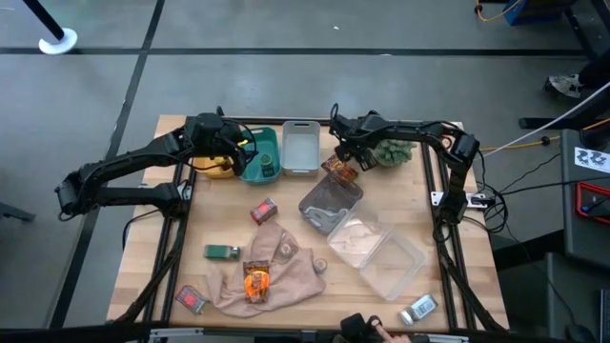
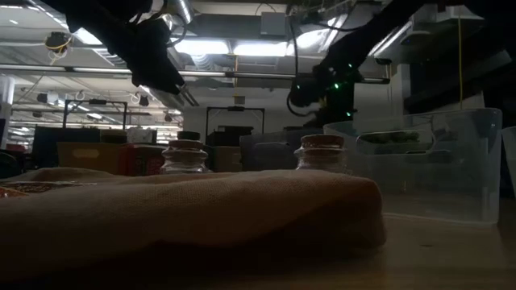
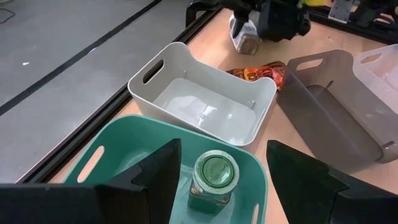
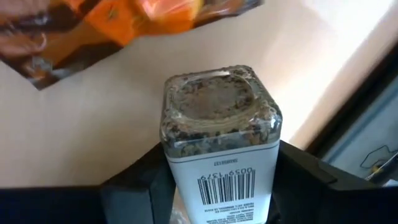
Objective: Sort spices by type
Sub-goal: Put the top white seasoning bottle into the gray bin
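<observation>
Overhead: left gripper sits above the teal bin, right gripper near the orange sachet, beside the white bin. Left wrist: fingers spread, holding nothing, glass jar upright in the teal bin between them. Right wrist: square clear jar clamped between the fingers, barcode label facing camera, sachet beyond it.

The table is pale wood with a matt grain. A beige cloth lies on it, soft and creased. The white bin and teal bin are smooth, slightly glossy plastic. The clear jar carries a white paper label, and the orange sachet looks shiny and crinkled.
</observation>
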`<state>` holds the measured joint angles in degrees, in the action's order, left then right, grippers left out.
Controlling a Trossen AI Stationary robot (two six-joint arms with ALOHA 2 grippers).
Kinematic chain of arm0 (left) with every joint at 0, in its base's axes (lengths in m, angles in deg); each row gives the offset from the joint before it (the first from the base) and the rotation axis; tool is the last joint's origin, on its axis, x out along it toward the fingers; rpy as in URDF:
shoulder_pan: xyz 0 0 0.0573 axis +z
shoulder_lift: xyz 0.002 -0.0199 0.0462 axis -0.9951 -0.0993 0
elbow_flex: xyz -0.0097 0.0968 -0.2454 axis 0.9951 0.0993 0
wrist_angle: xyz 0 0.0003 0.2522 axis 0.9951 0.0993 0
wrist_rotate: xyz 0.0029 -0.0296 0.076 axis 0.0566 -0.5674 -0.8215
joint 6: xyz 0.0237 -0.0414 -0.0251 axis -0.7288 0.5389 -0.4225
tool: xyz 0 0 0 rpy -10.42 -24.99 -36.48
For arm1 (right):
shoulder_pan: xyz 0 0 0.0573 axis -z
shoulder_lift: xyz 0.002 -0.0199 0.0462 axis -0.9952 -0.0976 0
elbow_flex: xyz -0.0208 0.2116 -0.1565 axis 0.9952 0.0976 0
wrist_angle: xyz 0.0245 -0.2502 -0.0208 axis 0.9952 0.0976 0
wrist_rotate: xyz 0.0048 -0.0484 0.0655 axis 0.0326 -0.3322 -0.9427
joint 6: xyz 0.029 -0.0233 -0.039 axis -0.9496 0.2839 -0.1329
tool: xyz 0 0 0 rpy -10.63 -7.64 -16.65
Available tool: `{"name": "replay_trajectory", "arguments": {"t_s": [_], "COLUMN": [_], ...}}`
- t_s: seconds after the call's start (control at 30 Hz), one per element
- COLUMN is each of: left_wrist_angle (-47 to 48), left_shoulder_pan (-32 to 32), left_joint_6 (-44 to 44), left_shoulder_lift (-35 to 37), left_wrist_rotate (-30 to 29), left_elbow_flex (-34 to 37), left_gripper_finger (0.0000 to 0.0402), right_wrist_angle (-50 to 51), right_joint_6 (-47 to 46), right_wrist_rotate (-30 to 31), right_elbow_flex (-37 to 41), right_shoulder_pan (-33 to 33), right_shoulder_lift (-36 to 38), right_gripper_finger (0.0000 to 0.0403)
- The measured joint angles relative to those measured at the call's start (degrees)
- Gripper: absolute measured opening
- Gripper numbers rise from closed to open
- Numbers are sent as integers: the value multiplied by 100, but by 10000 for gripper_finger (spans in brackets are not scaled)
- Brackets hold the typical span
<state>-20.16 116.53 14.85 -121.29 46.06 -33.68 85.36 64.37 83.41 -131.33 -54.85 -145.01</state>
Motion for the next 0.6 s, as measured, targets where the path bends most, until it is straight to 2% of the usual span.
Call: {"name": "replay_trajectory", "arguments": {"t_s": [0.27, 0.37, 0.6], "left_wrist_angle": [-180, -377, -1054], "left_shoulder_pan": [0, 0, -1], "left_joint_6": [-31, -150, -469], "left_shoulder_lift": [-7, -7, -7], "left_wrist_rotate": [0, 0, 0], "left_elbow_flex": [0, 0, 0], "left_gripper_finger": [221, 221, 221], "right_wrist_angle": [449, 480, 170], "right_joint_6": [-368, -598, -1520], "right_wrist_rotate": [-366, -682, -2112], "right_elbow_flex": [-1212, -1720, -2735], "right_shoulder_pan": [-164, -223, -265], "right_shoulder_lift": [0, 0, 0], "right_gripper_finger": [206, 206, 206]}}
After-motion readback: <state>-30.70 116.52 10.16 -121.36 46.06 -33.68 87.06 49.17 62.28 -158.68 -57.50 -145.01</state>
